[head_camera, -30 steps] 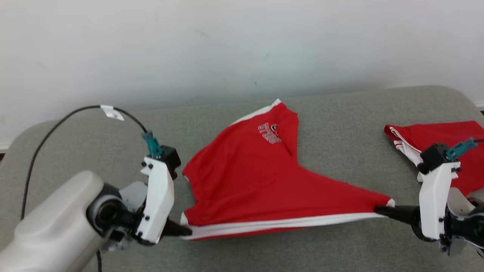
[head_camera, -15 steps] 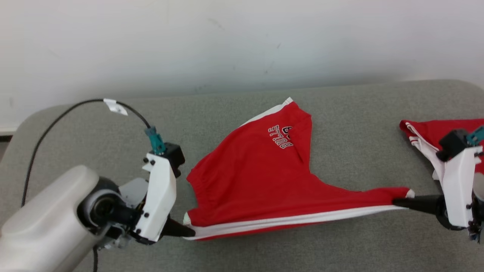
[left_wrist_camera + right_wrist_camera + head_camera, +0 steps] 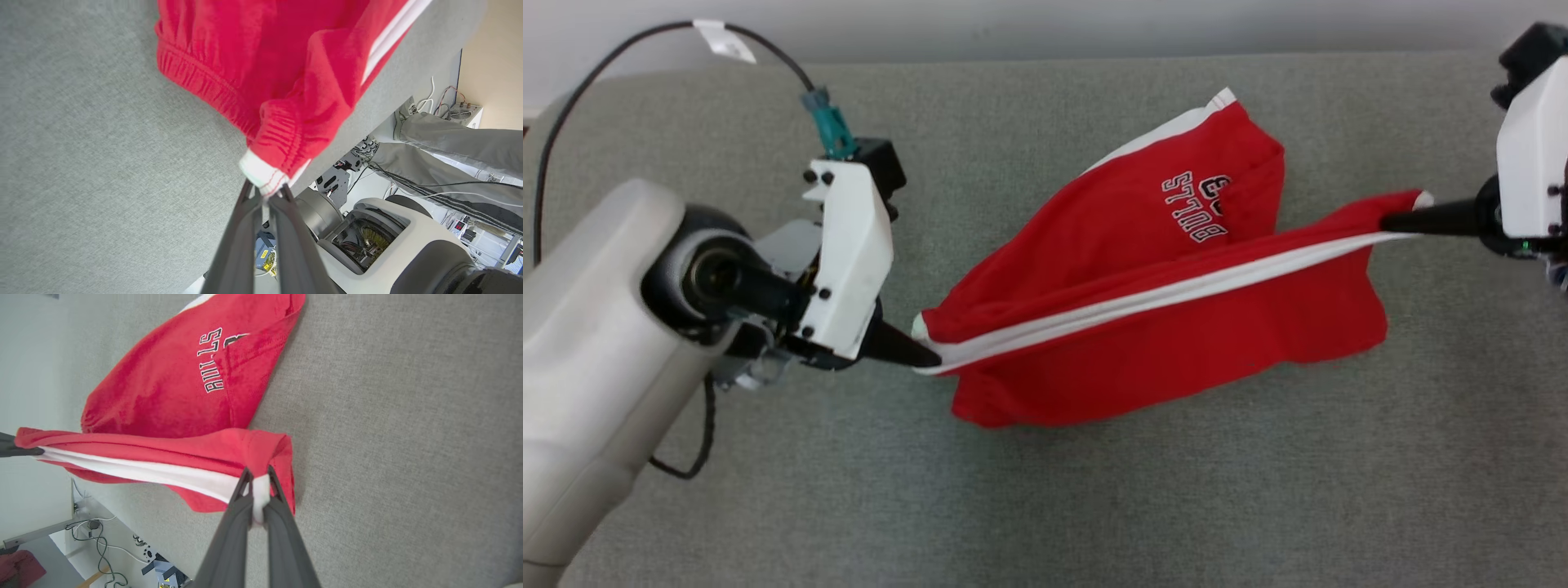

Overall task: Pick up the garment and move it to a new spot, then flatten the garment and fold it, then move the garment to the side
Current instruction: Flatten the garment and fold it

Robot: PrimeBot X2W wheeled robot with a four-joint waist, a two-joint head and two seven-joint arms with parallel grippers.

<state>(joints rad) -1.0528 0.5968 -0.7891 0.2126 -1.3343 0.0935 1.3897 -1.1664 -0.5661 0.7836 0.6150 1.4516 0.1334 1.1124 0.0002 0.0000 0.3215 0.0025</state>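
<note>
A grey padded surface (image 3: pixel 1094 506) is seen from above. Over its middle a red garment (image 3: pixel 1176 359) is stretched between two grippers, with loose cloth sagging below the taut edge and more lying behind it. The left gripper (image 3: pixel 927 358) is clamped on the elastic waistband corner at the left end. The right gripper (image 3: pixel 1390 220) is clamped on the far corner at the upper right. A white stripe (image 3: pixel 1143 302) is drawn tight along the stretched edge. Dark-outlined white lettering (image 3: pixel 1196 204) is printed on the rear panel.
</note>
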